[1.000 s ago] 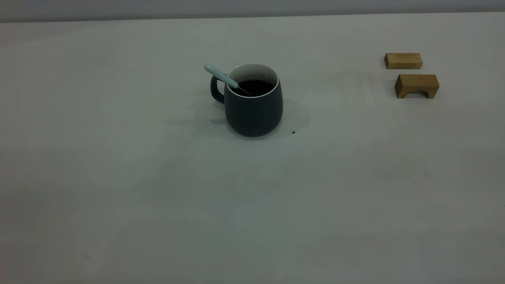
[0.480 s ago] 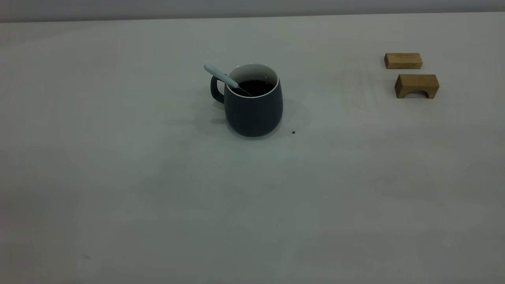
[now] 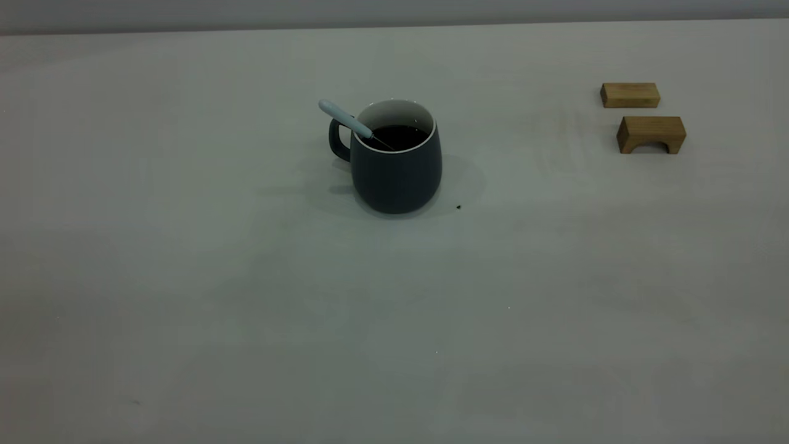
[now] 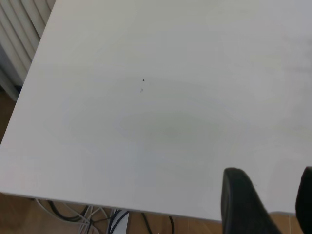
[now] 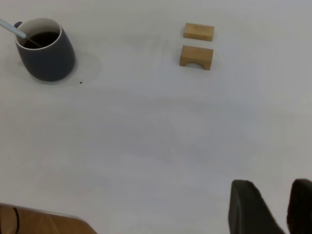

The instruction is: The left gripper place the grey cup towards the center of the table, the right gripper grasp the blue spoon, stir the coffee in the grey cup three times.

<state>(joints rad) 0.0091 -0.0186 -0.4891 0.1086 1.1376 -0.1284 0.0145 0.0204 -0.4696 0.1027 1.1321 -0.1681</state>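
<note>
On your large off-white matte table (image 3: 185, 277) you see, going from left, first the small blue spoon (image 3: 347, 121) with a pale blue-white rounded handle and a thin grey metal stem; its long axis is tilted, the handle end points up and to the left, out over the rim above the loop handle, and the stem goes down to the right into the cup; the bowl is under the liquid and you cannot see it. The dark slate-grey rounded ceramic cup (image 3: 397, 169) stands upright near the middle of the table, a little toward the far edge; its loop handle points to the left; inside it is white, and it holds dark brown-black coffee (image 3: 399, 135) with a flat surface. Well apart at the far right lie two small wooden blocks, a plain one (image 3: 630, 95) and just in front of it an arched one (image 3: 651, 134); they do not touch.

The left gripper (image 4: 265, 204) is over a bare table edge, its black fingers apart with nothing between them; the right gripper (image 5: 273, 207) is far from the cup, fingers also parted and holding nothing.
</note>
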